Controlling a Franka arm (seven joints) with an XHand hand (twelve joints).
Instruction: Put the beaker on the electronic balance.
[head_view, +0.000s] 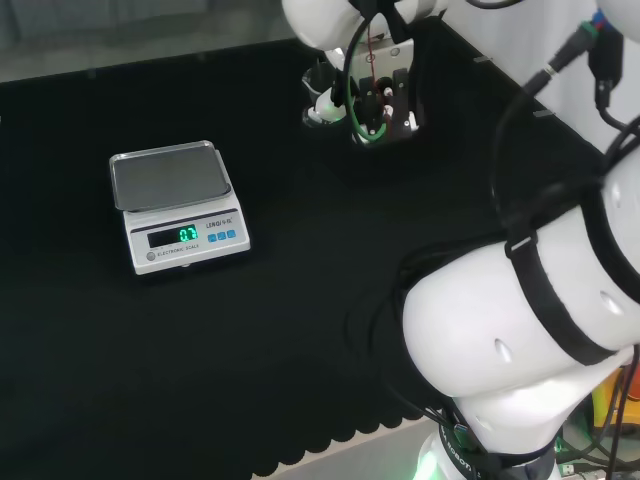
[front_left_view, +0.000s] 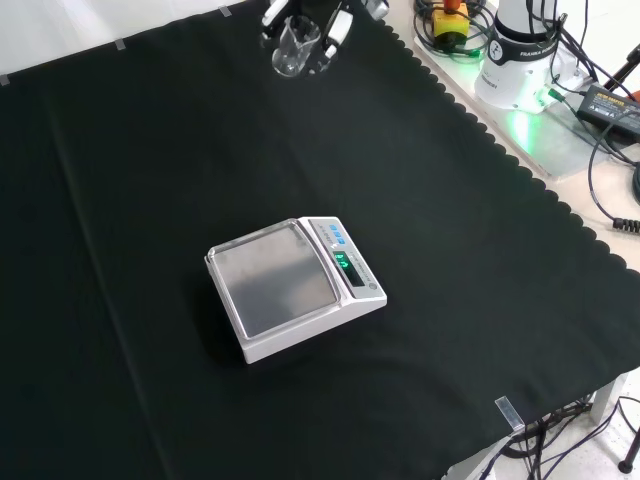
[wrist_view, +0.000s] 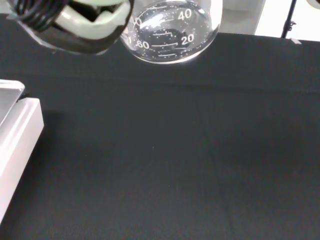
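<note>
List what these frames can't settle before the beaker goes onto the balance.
- Grip: in the front view the hand is cut off by the top edge; how the fingers close round the beaker is unclear.
- Head view: the wrist hardware hides part of the beaker.
- Wrist view: the beaker's rim is cut off.
- Electronic balance: display digits too small to trust.

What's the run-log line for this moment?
hand: shut on beaker, off the cloth | scale: pan bare, display lit | beaker apart from scale, not yet placed | next: carry to pan
</note>
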